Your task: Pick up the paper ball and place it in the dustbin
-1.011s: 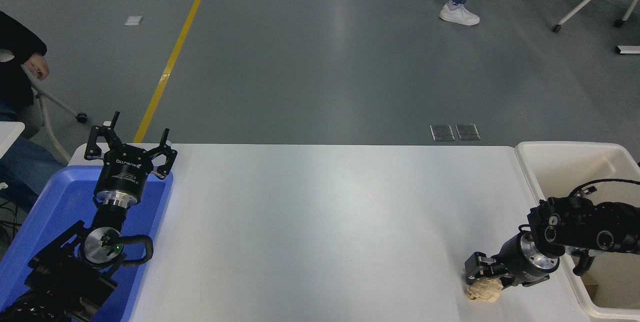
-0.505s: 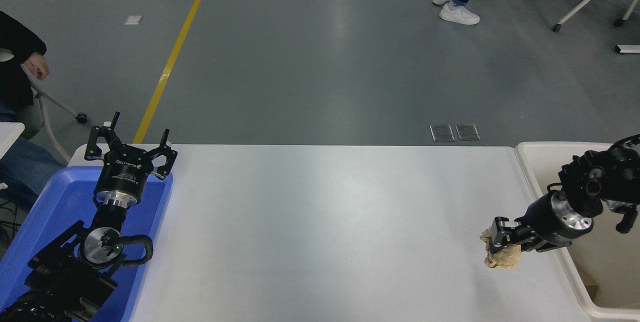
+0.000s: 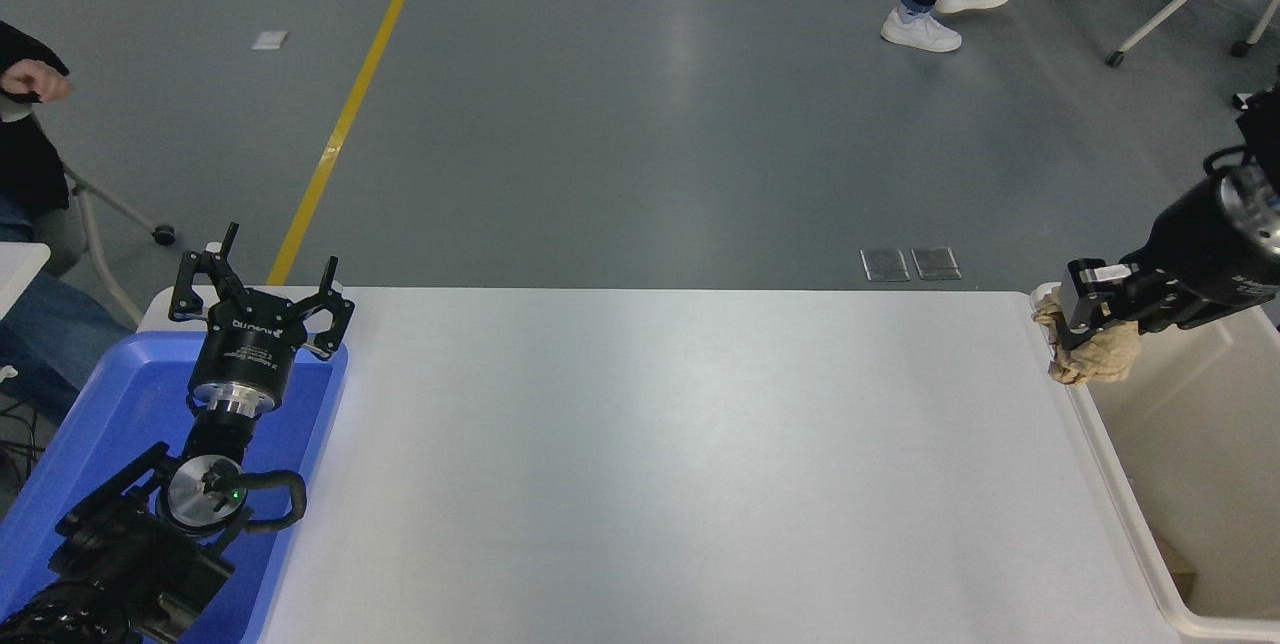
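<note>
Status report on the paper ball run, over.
Right tool shut on paper ball, above dustbin near rim. Left tool open, parked over blue tray. Nothing in the way.

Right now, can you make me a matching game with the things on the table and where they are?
Things:
1. paper ball
2. dustbin
3. blue tray
4. left gripper

Places:
A. at the table's left end
B. at the table's right end
C. open, parked above the tray's far edge
D. held in the right gripper over the bin's near-left rim

Pairs: 1-D, 2-B, 3-A, 4-C
</note>
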